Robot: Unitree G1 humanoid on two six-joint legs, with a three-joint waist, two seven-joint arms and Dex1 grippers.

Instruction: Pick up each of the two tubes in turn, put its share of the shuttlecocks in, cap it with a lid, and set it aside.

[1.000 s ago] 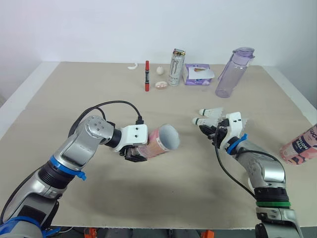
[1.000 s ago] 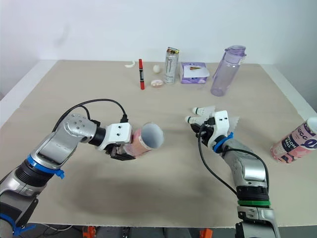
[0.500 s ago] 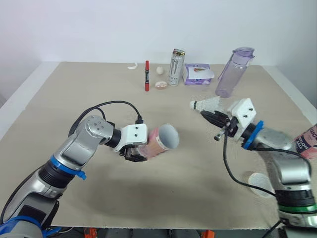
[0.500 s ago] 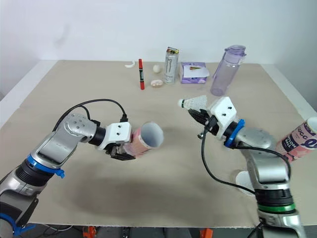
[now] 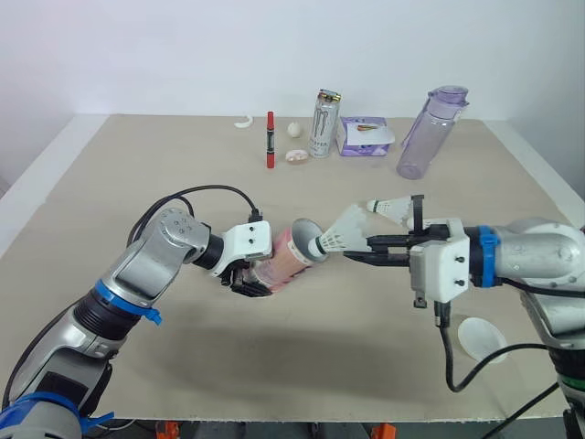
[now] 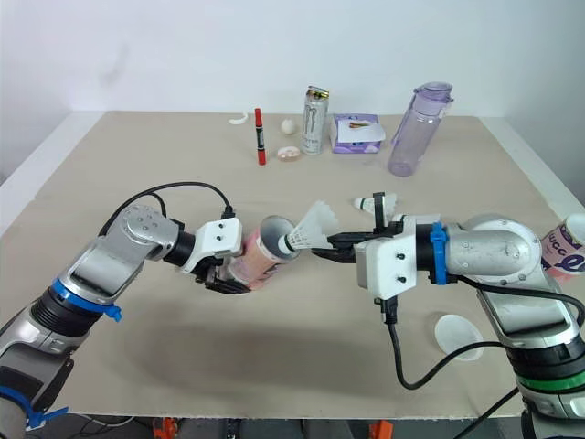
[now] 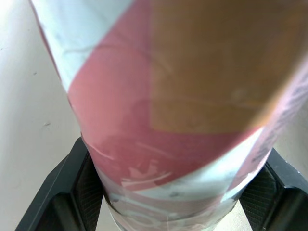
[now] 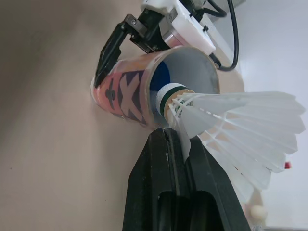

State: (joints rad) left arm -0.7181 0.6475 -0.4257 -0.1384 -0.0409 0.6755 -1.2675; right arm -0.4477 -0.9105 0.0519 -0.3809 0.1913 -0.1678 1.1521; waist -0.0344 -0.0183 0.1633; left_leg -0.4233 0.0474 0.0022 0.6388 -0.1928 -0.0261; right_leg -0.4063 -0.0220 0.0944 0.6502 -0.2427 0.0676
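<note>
In the centre of the left eye view, the left gripper (image 5: 254, 280) is clamped around the closed end of a pink-and-white tube (image 5: 294, 256), holding it tilted above the table (image 5: 137, 183) with its open mouth facing the right of the frame. The left wrist view shows the black fingers (image 7: 72, 192) pressed against both sides of the tube. The right gripper (image 5: 355, 256) reaches in from the right, its fingers pinched on the skirt of a white shuttlecock (image 5: 336, 234), whose cork end sits right at the tube's mouth. A second shuttlecock (image 5: 393, 207) lies on the table just behind the right gripper. A white lid (image 5: 482, 337) rests flat at lower right. The other tube (image 6: 569, 251) stands at the right edge. Along the top stand a red marker (image 5: 271, 139), a can (image 5: 323, 123) and a purple bottle (image 5: 425, 133)
</note>
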